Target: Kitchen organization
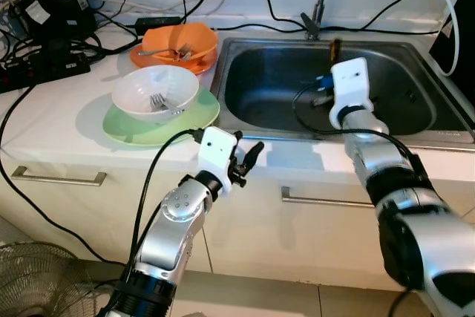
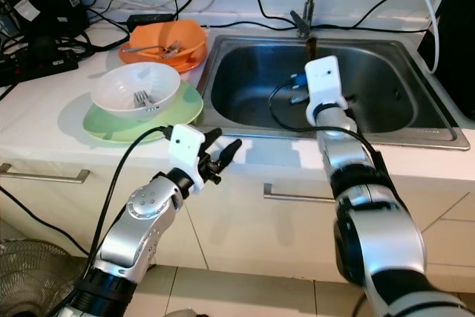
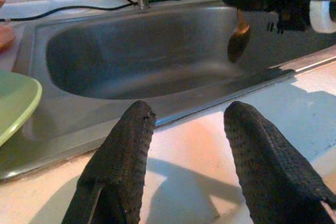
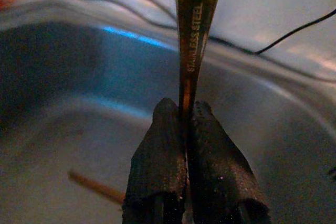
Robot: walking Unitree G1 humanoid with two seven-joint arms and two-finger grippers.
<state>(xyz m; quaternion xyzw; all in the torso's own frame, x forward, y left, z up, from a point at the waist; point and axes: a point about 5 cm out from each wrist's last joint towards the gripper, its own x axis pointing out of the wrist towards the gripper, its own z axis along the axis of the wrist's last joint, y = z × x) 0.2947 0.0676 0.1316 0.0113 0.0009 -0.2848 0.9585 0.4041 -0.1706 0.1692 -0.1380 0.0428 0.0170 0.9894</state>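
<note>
Now the right gripper [image 4: 185, 124] hangs over the sink [image 1: 401, 120], its fingers clenched on the handle of a gold spoon [image 4: 195, 30] stamped "STAINLESS STEEL"; the left wrist view shows the spoon's bowl pointing down above the basin. A thin stick [image 4: 97, 186] lies on the sink floor beneath it. The tap [image 1: 318, 5] rises at the sink's back edge, with black cables trailing along the wall behind. The left gripper [image 3: 186, 145] hovers over the counter [image 1: 52, 128] at the sink's front rim, fingers spread apart and grasping nothing. Left of the sink sits a white bowl [image 1: 137, 94] with a fork [image 1: 157, 100] inside, stacked on a green plate [image 1: 200, 113], and behind them an orange bowl [image 1: 197, 38] with another fork [image 1: 165, 53]. Farther left of the sink, a power strip [image 1: 37, 68] and tangled cords crowd the counter.
</note>
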